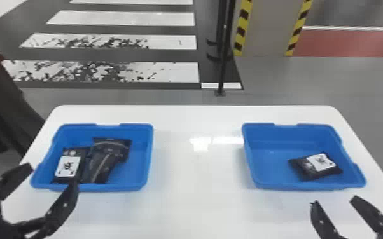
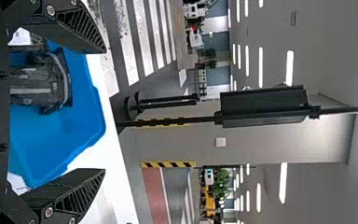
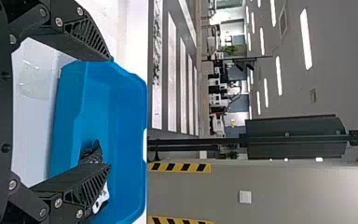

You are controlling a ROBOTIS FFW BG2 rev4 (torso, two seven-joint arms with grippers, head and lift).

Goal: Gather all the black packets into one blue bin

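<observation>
Black packets [image 1: 105, 159] lie beyond hovering left pincer [image 1: 50, 174] and right pincer [image 1: 334, 201], both spread, empty.

White table [image 1: 197, 203]: rounded far corners, glossy top (reflections [image 1: 200, 143] sit near the far edge). Beyond it, the grey floor [image 1: 327, 82] meets a dark area with white stripes [image 1: 121, 71], the nearest two speckled black. A black pole [image 1: 224, 47] carries a dark panel [image 2: 263, 107]. The grey column [image 1: 265, 28] bears yellow-black tape [image 1: 241, 28] and a pale square plate [image 2: 220, 142]. Red flooring [image 1: 353, 44] adjoins. Ceiling [image 2: 335, 28]: lit strip lamps [image 2: 289, 67].
</observation>
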